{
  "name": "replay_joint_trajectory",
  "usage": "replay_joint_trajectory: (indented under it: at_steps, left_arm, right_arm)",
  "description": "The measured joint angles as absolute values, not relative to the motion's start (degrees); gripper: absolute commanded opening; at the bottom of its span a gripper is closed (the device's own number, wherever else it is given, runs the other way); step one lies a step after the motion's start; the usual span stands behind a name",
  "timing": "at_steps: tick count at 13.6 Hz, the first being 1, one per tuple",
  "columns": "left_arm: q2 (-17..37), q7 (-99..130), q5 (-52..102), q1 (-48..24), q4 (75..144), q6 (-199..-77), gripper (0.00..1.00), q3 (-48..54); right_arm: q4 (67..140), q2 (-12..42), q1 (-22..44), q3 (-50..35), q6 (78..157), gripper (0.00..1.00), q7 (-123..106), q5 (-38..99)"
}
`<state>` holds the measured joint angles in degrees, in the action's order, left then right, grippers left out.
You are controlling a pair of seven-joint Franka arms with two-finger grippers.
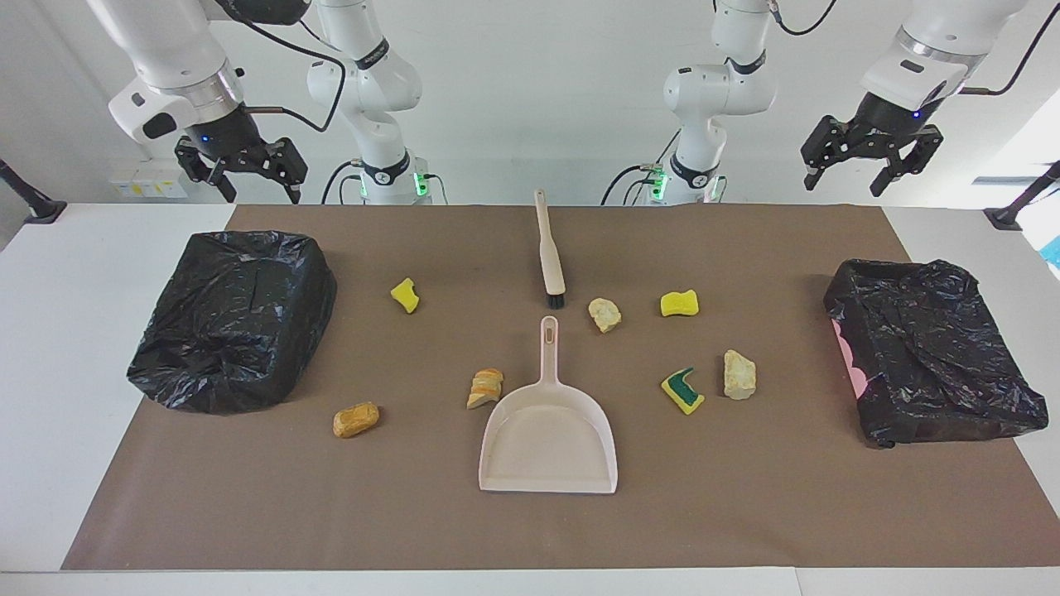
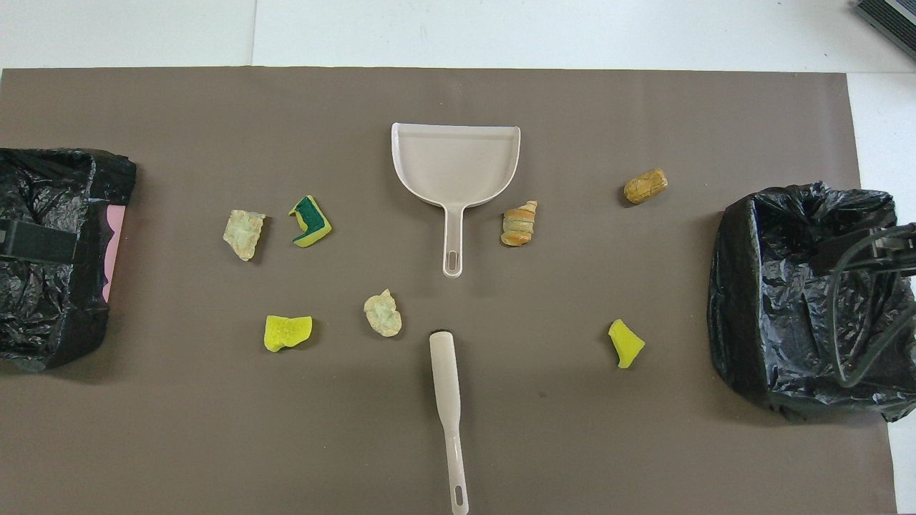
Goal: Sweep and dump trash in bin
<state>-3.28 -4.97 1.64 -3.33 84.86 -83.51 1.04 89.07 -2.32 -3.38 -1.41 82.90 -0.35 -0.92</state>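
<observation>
Seven bits of trash lie loose on the brown mat (image 1: 745, 513) covering the surface: yellow sponge piece (image 1: 405, 295) toward the right arm's end, a second yellow sponge piece (image 1: 679, 303) and a green-faced sponge piece (image 1: 682, 390) toward the left arm's end, two bread-like chunks (image 1: 485, 387) (image 1: 356, 420), two pale stone-like lumps (image 1: 604, 314) (image 1: 739, 374). Sponges look light and soft, likely to skid or tumble when brushed; the bread chunks also look light; the lumps look stiff and may roll. None needs direct gripping, judged best pushed with the brush (image 1: 550, 252), which lies nearer the robots than the dustpan (image 1: 548, 430), bristle end pointing at the dustpan handle. Take the brush by its thin handle, the dustpan by its handle stub; both look like light, stiff, smooth plastic, so could slip in a pinch. One bread chunk sits just beside the dustpan's shoulder and may get knocked when the pan is lifted. Black-bagged bins stand at each end (image 1: 236, 319) (image 1: 932, 360), well apart from the trash; bag edges are floppy and may snag the pan. Right gripper (image 1: 240, 170) hangs over its end of the surface, fingers apart, empty; left gripper (image 1: 865, 161) likewise over its end, fingers apart, empty.
</observation>
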Motion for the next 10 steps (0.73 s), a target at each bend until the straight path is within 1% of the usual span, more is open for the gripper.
replay_joint_trajectory:
  at_steps: [6, 8, 10]
  left_arm:
    - [-3.5, -5.0, 1.6, -3.4, 85.3, -83.5, 1.0, 1.5]
    - [-4.3, -4.9, 1.7, -3.4, 86.8, -83.8, 1.0, 2.0]
    - [-5.9, -4.1, 1.7, -3.5, 89.4, -84.8, 1.0, 3.0]
  right_arm:
    - [89.1, -2.3, -3.4, -1.4, 82.1, 1.0, -0.3, -1.0]
    - [89.1, -2.6, -3.7, -1.0, 79.4, 1.0, -0.3, -1.1]
    - [89.0, -2.7, -4.5, -0.9, 79.0, 1.0, -0.3, -1.1]
